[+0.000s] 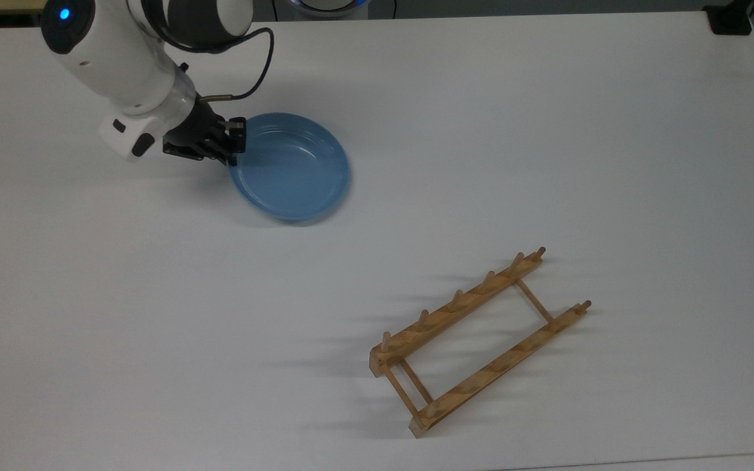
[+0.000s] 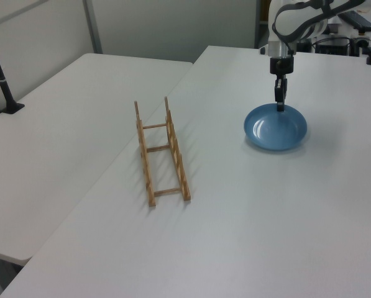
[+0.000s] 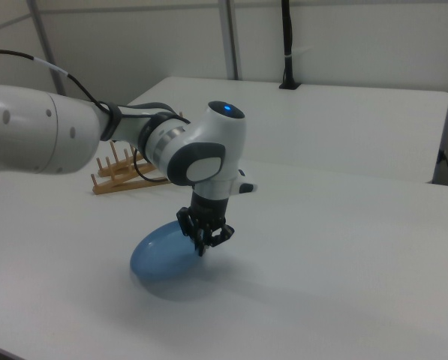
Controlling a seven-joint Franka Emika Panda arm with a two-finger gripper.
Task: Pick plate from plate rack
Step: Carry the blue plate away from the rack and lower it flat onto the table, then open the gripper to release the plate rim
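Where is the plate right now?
The plate is held tilted low over the white table in the top view's upper left, well apart from the plate rack, with the gripper at its left rim.

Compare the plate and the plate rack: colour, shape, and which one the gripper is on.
The plate is blue, round and solid; the plate rack is light-brown wood, long and open, with upright pegs. The gripper is closed on the plate's rim, while the plate rack stands apart, untouched and empty. The plate rack is on the white table, and the plate is held tilted low over it.
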